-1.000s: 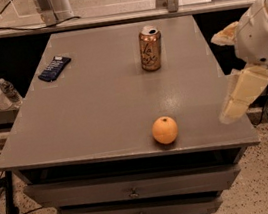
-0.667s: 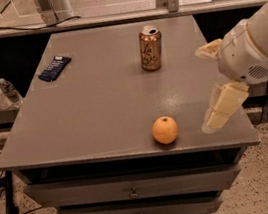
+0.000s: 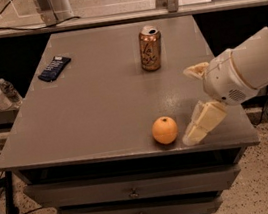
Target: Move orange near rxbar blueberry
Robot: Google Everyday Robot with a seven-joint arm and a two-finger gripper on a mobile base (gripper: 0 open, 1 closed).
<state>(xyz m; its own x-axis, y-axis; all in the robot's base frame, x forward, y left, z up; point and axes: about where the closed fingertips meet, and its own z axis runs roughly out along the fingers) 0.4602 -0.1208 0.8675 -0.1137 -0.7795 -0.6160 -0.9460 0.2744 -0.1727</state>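
gripper (image 3: 188,106) lower right, fingers spread, just right of orange (image 3: 164,130); blue bar (image 3: 54,68) upper left; can (image 3: 150,48) top centre.

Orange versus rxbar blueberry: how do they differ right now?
The orange is round and bright; the rxbar blueberry is flat and dark navy. The orange sits at the near edge, the rxbar blueberry toward the far-left corner. The open claw is beside the orange, far from the rxbar blueberry. Both lie on the table.
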